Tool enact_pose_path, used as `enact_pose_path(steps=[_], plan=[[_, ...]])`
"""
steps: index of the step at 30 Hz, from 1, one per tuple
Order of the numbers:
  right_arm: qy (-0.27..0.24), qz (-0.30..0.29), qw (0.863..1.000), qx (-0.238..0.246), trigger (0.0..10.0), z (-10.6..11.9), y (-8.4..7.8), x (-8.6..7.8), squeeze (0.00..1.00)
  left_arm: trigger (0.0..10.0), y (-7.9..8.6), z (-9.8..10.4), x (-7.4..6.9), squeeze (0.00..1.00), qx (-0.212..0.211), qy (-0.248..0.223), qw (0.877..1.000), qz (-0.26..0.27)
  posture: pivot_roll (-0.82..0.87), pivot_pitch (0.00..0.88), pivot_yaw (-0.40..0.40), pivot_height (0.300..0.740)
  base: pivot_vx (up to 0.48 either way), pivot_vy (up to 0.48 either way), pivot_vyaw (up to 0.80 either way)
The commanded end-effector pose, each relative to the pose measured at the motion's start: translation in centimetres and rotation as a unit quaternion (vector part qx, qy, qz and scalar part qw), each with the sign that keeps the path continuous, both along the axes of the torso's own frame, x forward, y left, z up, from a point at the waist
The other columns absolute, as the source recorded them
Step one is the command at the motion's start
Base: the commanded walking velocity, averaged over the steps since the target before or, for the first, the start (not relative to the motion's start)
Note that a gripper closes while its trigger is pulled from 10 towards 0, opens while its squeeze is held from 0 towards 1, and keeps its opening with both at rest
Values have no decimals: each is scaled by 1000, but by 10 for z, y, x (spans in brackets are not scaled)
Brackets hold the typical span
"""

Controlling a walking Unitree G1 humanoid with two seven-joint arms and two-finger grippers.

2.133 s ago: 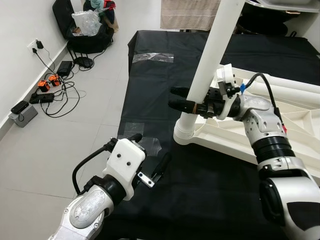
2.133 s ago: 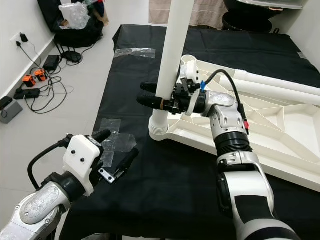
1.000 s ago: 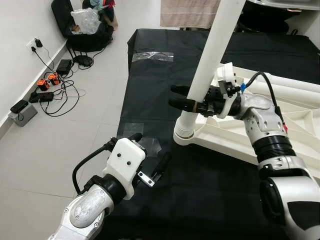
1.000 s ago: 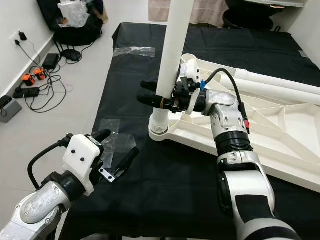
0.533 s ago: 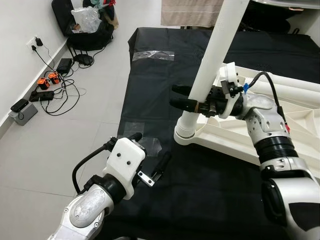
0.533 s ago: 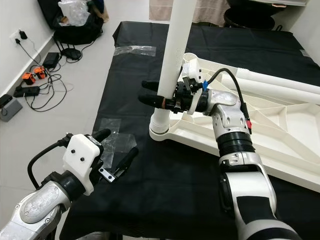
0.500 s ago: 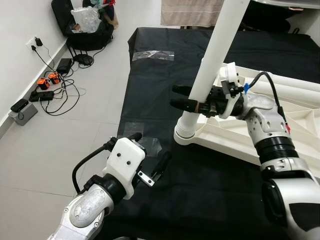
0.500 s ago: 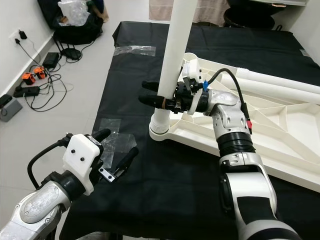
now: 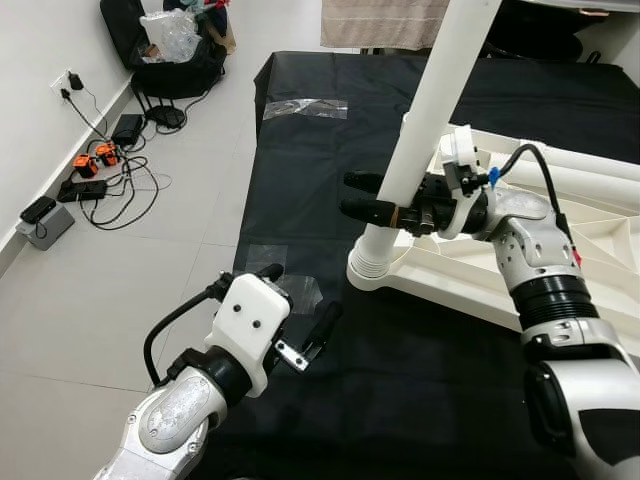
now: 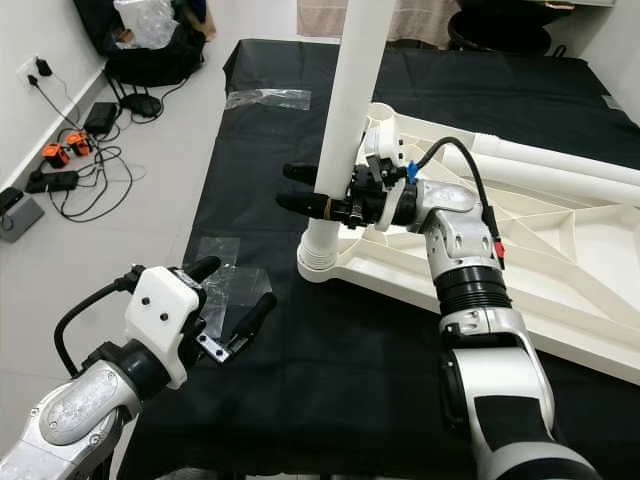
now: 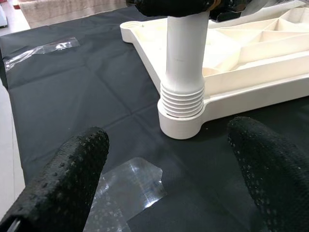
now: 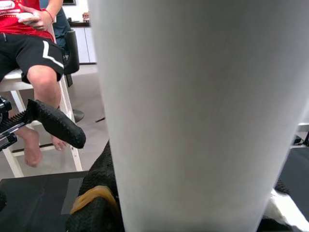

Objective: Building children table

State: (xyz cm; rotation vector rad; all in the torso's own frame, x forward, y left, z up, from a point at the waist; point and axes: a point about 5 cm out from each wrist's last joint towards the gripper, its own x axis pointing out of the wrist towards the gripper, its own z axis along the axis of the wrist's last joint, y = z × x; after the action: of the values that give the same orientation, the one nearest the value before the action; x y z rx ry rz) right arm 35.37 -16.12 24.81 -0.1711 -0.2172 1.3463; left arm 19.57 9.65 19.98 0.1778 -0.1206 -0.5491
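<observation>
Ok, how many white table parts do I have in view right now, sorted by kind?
Legs: 3, namely the upright leg in the right gripper, plus the far lying leg and the near lying leg
Upturned tabletop: 1
Total: 4

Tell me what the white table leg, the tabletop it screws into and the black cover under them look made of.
Table leg: apparently moulded plastic, smooth matte white, with ridged threads at its base.
Tabletop: likely the same plastic; its underside shows moulded ribs.
Black cover: looks like thin matte fabric, creased and wrinkled.
</observation>
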Motion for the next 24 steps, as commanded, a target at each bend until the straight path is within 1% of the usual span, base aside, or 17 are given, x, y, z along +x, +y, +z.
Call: enact_pose_path(steps=[1, 6, 9, 11, 13, 15, 19, 24], plan=[[18, 0, 1000, -21, 10000, -14, 2, -3, 0, 10000, 1, -6, 1, 0, 13, 14, 1000, 1, 153, 213, -41, 740, 0, 0, 0], [21, -1, 1000, -22, 10000, -17, 3, -4, 0, 10000, 1, -6, 1, 0, 12, 13, 1000, 2, 153, 213, -41, 740, 0, 0, 0], [25, -16, 999, -22, 10000, -20, 5, -4, 0, 10000, 1, -5, 2, 0, 12, 11, 1000, 2, 151, 211, -42, 740, 0, 0, 0], [30, -42, 998, -26, 10000, -25, 9, -1, 0, 10000, 1, -4, 2, 0, 12, 8, 1000, 3, 151, 211, -42, 740, 0, 0, 0], [30, -42, 998, -26, 10000, -25, 9, -1, 0, 10000, 1, -4, 2, 0, 12, 8, 1000, 3, 151, 211, -42, 740, 0, 0, 0], [33, -63, 997, -26, 10000, -30, 14, 0, 0, 10000, 1, -3, 3, 0, 12, 6, 1000, 4, 146, 210, -43, 740, 0, 0, 0], [34, -78, 996, -21, 10000, -32, 19, -1, 0, 10000, 1, -3, 4, 0, 11, 5, 1000, 5, 143, 208, -42, 740, 0, 0, 0], [36, -81, 996, -19, 10000, -33, 20, -2, 0, 10000, 1, -3, 4, 0, 12, 4, 1000, 5, 143, 208, -42, 740, 0, 0, 0]])
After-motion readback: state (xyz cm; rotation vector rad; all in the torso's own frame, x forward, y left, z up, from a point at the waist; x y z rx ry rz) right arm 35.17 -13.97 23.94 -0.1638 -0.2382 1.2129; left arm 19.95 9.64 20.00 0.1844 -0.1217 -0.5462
